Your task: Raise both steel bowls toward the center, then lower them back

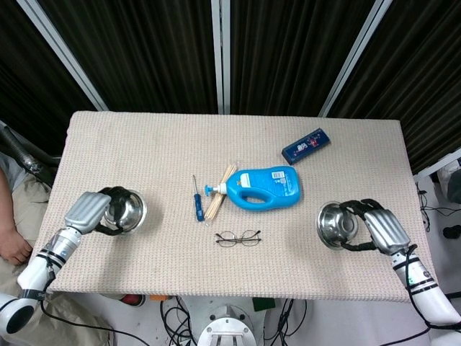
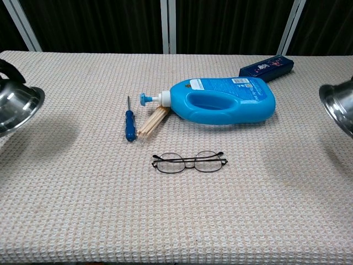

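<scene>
My left hand (image 1: 92, 211) holds a steel bowl (image 1: 126, 211) at the table's left front, fingers curled over its near rim. That left bowl (image 2: 15, 109) shows at the chest view's left edge, hanging a little above the cloth with its shadow beneath. My right hand (image 1: 380, 227) holds the other steel bowl (image 1: 338, 225) at the right front, mouth down. The right bowl (image 2: 339, 106) is cut off by the chest view's right edge, also slightly off the table. Neither hand itself shows clearly in the chest view.
A blue detergent bottle (image 1: 259, 187) lies on its side mid-table, with a bundle of sticks (image 1: 219, 198) and a blue screwdriver (image 1: 196, 200) to its left. Glasses (image 1: 238, 236) lie in front. A dark blue box (image 1: 306, 145) sits at the back right.
</scene>
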`<action>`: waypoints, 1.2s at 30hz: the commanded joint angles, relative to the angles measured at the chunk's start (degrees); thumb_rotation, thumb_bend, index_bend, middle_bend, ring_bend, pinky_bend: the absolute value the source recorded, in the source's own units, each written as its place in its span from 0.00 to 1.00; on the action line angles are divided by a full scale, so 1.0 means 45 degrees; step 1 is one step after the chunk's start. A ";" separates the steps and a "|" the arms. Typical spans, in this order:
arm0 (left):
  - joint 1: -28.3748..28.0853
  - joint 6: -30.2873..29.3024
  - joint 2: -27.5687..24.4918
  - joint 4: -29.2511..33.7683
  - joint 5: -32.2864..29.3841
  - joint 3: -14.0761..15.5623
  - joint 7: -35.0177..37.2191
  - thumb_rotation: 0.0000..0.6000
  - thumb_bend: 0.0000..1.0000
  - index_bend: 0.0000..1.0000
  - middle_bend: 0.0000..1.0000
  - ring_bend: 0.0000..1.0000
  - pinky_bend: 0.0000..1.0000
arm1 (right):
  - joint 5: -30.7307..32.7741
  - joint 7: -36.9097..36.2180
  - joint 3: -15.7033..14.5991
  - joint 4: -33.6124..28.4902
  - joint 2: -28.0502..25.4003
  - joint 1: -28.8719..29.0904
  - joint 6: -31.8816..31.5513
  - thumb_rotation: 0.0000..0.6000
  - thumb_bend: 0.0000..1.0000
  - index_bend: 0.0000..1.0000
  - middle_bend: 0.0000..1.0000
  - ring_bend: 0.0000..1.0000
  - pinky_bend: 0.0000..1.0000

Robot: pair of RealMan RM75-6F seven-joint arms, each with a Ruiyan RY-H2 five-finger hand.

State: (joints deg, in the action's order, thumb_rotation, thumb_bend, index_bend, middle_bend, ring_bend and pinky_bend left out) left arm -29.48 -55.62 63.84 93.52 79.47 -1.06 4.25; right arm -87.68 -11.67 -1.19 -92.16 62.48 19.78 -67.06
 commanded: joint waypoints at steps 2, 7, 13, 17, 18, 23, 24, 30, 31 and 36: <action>-0.0670 0.1056 0.0086 0.0348 -0.0292 -0.0033 -0.0702 1.00 0.10 0.14 0.28 0.29 0.43 | 0.0682 0.0949 -0.0350 -0.0522 -0.0331 0.0154 0.1439 1.00 0.28 0.21 0.26 0.23 0.13; -0.0210 -0.0460 0.0503 0.0111 0.0367 -0.0301 -0.0108 1.00 0.08 0.00 0.01 0.16 0.30 | 0.1073 0.1612 -0.0162 -0.0631 -0.0445 0.0173 0.1459 1.00 0.01 0.00 0.00 0.00 0.00; 0.0154 -0.0970 0.0220 0.0296 0.0790 -0.0047 0.0178 1.00 0.06 0.00 0.00 0.06 0.24 | 0.1149 0.1459 -0.0155 -0.0796 -0.0626 -0.0032 0.1259 1.00 0.00 0.00 0.00 0.00 0.00; 0.0445 -0.1354 0.0068 0.0583 0.1007 0.0120 0.0284 1.00 0.05 0.00 0.00 0.05 0.23 | 0.0979 0.1220 -0.0152 -0.0757 -0.0695 -0.0354 0.0691 1.00 0.00 0.00 0.00 0.00 0.00; 0.0535 -0.1501 0.0043 0.0600 0.1015 0.0127 0.0270 1.00 0.05 0.00 0.00 0.05 0.23 | 0.0902 0.1182 -0.0152 -0.0740 -0.0707 -0.0448 0.0499 1.00 0.00 0.00 0.00 0.00 0.00; 0.1811 -0.3917 -0.0046 0.0774 0.1042 -0.0039 0.0183 0.92 0.03 0.00 0.00 0.00 0.16 | 0.0261 0.0655 -0.0309 -0.0691 -0.0842 -0.1350 -0.1130 1.00 0.00 0.00 0.00 0.00 0.00; 0.2285 -0.4920 0.0208 0.0584 0.1107 -0.0156 0.0291 0.88 0.03 0.00 0.00 0.00 0.15 | 0.0065 0.0551 -0.0343 -0.0526 -0.0731 -0.1603 -0.1620 1.00 0.00 0.00 0.00 0.00 0.00; 0.5037 -0.9104 0.1762 -0.1726 0.1473 0.0200 0.1555 0.78 0.06 0.00 0.00 0.00 0.14 | -0.0166 0.1560 -0.0333 0.1933 0.1324 -0.3610 -0.4832 1.00 0.01 0.00 0.00 0.00 0.00; 0.5325 -0.9255 0.1862 -0.2029 0.1428 0.0353 0.1726 0.78 0.06 0.00 0.00 0.00 0.13 | -0.0046 0.1695 -0.0301 0.2276 0.1640 -0.3843 -0.5093 1.00 0.01 0.00 0.00 0.00 0.00; 0.6368 -0.9505 0.2226 -0.3277 0.1529 0.1077 0.2227 0.79 0.06 0.00 0.00 0.00 0.12 | 0.0222 0.1541 -0.0430 0.3391 0.2435 -0.4481 -0.5280 1.00 0.01 0.00 0.00 0.00 0.00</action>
